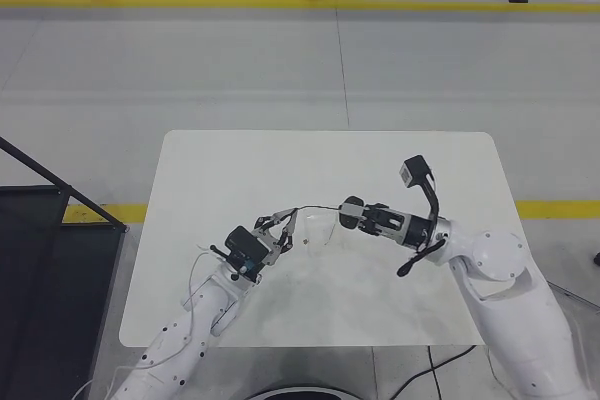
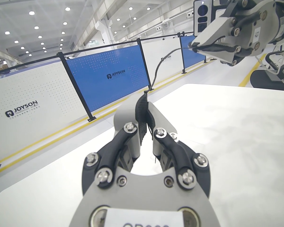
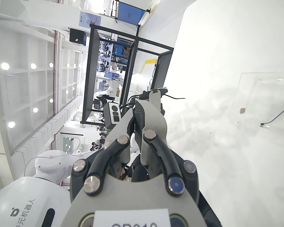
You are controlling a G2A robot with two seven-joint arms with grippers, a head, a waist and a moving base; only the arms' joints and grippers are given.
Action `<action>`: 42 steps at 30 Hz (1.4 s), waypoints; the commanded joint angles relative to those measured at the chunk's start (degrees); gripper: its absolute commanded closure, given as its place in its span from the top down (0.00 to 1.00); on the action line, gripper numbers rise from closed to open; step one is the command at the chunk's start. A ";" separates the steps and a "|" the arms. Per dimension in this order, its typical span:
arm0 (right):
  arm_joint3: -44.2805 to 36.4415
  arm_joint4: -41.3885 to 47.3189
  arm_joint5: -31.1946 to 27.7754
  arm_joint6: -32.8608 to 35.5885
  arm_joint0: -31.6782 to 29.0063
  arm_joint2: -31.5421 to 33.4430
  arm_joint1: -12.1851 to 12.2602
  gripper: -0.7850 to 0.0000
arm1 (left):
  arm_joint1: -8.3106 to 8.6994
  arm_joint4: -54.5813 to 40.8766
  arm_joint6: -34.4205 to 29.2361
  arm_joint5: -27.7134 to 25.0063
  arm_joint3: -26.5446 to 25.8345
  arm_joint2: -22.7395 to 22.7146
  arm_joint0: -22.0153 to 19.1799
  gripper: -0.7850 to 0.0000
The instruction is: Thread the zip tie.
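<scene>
At centre-left of the top view we see the left gripper (image 1: 286, 226) pinched shut on one end of the zip tie (image 1: 315, 207). The tie's long axis runs left to right, bowing slightly toward the top of the frame, held off the white table (image 1: 210, 180). Right of centre, the right gripper (image 1: 344, 211) clamps the other end. A loose black strip (image 3: 274, 117) lies on a clear sheet (image 3: 253, 88) on the table.

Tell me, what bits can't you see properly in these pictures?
Top view: the zip tie is too thin to show whether it is threaded.
Left wrist view: one end of it is hidden between the pads of the left gripper.
Right wrist view: the right gripper covers the part it holds; a brown speck on the table is too small to name.
</scene>
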 commanded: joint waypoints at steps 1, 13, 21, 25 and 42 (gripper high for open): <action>0.05 -0.58 1.05 0.02 0.45 -0.37 -0.02 0.00 | -0.07 -0.38 0.21 0.12 -0.04 -0.13 0.08 0.00; -0.05 -2.89 3.78 -0.06 1.37 -1.37 0.03 0.00 | -0.47 -2.07 1.32 0.63 -0.27 -0.89 0.36 0.00; 0.08 -5.67 6.50 0.48 2.69 -2.76 0.03 0.00 | -0.74 -2.25 1.32 0.86 -0.19 -1.02 0.30 0.00; 0.08 -7.40 8.03 0.53 3.38 -3.62 0.02 0.00 | -0.85 -2.16 1.32 0.83 -0.12 -1.05 0.28 0.00; 0.16 -9.99 11.00 0.24 5.01 -5.58 -0.15 0.00 | -1.26 -1.26 1.53 0.80 0.07 -1.27 0.32 0.00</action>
